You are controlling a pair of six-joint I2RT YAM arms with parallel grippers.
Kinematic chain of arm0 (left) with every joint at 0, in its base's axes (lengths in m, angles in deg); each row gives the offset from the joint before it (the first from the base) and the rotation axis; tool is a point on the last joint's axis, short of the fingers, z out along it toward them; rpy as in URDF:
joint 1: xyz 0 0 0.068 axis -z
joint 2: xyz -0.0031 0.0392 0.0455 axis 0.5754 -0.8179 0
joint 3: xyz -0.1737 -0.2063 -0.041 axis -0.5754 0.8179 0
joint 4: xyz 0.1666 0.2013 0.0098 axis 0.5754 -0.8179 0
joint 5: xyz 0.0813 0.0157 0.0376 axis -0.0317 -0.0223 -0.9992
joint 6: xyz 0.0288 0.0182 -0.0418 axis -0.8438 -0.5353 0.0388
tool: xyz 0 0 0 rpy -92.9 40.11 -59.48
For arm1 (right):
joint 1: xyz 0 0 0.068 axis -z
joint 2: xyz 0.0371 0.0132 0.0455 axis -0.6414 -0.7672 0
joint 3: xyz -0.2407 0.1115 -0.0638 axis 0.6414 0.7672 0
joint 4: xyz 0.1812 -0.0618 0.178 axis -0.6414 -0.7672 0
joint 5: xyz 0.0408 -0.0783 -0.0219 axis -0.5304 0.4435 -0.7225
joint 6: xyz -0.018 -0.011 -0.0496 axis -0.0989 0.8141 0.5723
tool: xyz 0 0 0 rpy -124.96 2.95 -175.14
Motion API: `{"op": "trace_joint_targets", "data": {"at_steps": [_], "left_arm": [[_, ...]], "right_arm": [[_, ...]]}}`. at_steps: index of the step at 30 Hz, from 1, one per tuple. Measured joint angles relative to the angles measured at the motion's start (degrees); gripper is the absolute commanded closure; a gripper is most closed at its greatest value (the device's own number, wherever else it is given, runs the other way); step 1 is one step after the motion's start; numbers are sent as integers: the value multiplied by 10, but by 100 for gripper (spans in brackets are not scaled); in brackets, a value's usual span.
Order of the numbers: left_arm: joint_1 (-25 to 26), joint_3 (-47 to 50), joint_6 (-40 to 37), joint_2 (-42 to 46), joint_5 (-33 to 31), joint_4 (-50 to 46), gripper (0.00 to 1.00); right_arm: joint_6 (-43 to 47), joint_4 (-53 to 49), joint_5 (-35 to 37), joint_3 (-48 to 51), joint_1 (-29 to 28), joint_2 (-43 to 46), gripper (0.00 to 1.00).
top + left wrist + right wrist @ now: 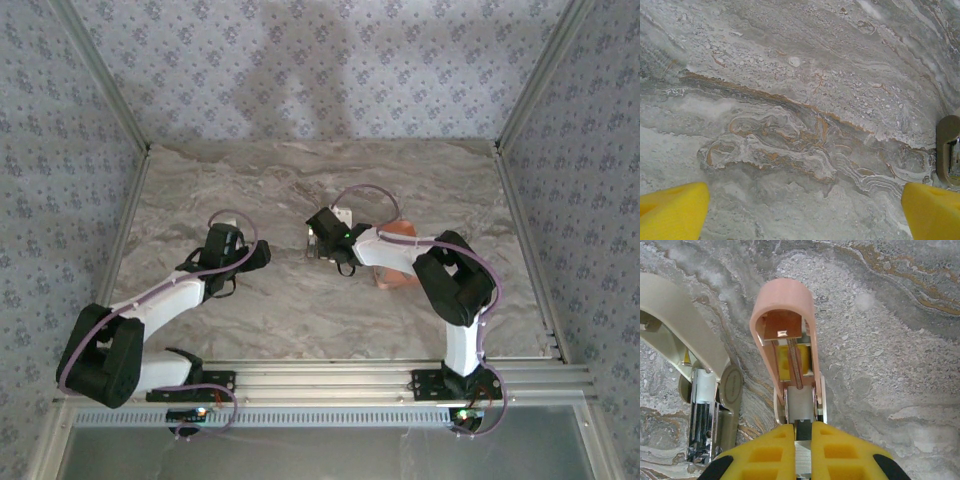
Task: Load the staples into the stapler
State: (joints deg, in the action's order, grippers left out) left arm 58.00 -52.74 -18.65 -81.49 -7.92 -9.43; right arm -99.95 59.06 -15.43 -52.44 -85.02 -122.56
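The stapler (pixel 785 330) sits mid-frame in the right wrist view with its pink top hollow-side up and the spring bared. The right pincer (pixel 802 434) is clamped on a strip of staples at its near end. The stapler should stay resting on the table top, so staples drop in squarely. The left pincer (pixel 804 210) gapes wide, holding nothing.

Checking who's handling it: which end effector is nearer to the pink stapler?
Right. The right end effector is clamped on the staples at the stapler's open magazine; the left end effector hangs open over bare table to its left, apart.
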Motion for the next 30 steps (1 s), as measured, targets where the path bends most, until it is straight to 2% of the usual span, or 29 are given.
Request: {"op": "trace_joint_targets", "data": {"at_steps": [30], "left_arm": [[0,0,0,0,0,0,2]], "right_arm": [[2,-18,0,-1,-4,0,79]]}}
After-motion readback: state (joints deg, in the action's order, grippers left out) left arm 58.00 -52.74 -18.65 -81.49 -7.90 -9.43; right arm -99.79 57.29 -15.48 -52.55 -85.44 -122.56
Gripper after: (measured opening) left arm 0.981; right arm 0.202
